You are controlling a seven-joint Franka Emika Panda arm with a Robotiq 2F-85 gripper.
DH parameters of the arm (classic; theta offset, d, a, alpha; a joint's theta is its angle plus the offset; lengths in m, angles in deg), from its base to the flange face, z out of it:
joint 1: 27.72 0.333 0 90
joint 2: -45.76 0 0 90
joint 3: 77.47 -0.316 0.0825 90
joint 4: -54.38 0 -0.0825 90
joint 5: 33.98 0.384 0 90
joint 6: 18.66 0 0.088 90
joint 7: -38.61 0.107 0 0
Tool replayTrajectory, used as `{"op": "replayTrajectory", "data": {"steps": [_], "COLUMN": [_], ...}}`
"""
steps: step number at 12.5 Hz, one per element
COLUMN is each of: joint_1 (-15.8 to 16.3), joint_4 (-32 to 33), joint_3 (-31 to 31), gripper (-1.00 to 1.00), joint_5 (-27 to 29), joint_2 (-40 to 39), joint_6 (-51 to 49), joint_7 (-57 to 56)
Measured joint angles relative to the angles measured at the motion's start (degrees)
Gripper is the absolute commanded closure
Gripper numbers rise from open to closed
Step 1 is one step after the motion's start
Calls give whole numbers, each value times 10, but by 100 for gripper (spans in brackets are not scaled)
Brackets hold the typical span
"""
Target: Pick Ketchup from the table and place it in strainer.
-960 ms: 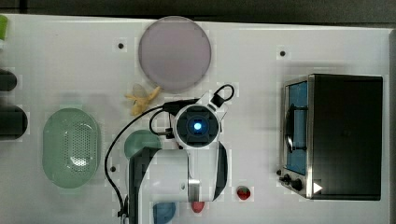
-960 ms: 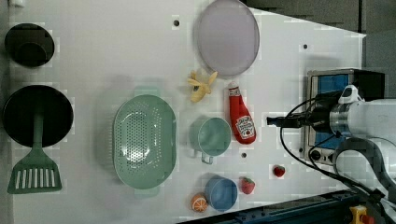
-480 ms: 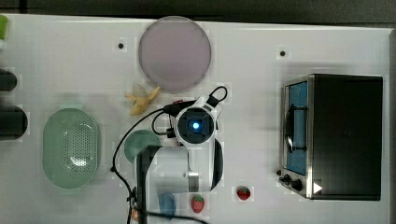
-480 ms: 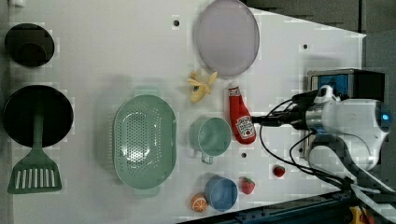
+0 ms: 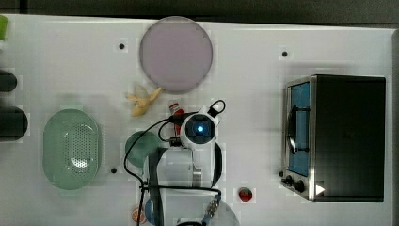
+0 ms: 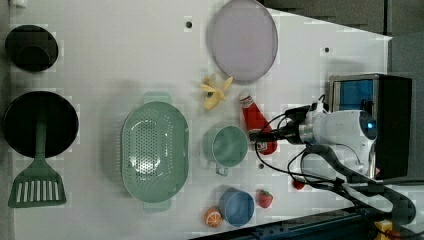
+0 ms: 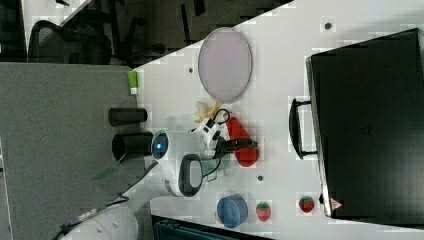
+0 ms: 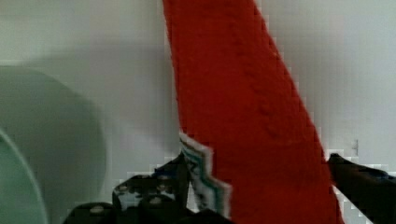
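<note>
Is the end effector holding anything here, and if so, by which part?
Nothing is held yet. The open end effector straddles the slim red ketchup bottle's body, fingers on either side.

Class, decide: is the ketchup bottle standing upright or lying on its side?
Lying on its side: the ketchup bottle stretches flat along the table beside the green cup.

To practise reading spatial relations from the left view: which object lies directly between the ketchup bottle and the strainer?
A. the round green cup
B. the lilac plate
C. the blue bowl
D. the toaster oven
A: in the left view the round green cup sits between the ketchup bottle and the strainer.
</note>
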Motion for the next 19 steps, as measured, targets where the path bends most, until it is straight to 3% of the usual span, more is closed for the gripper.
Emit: {"op": "replayTrajectory", "data": {"steps": [1,4,9,11,15,19], "joint_1": [1,0,6,4,4,4], "joint_4": [4,2,3,3,-2,-59], "joint_3": [2,9,11,11,9,-8], "gripper": [-92,-21,-20,-20,-20,-20], "joint_5": [1,1,3,0,-2,1], "joint_2": [-5,-5,8,43,200,334], "joint_6": [12,16,15,-36,-215,-352], "joint_7": [-1,-3,-3,-3,-3,22]}}
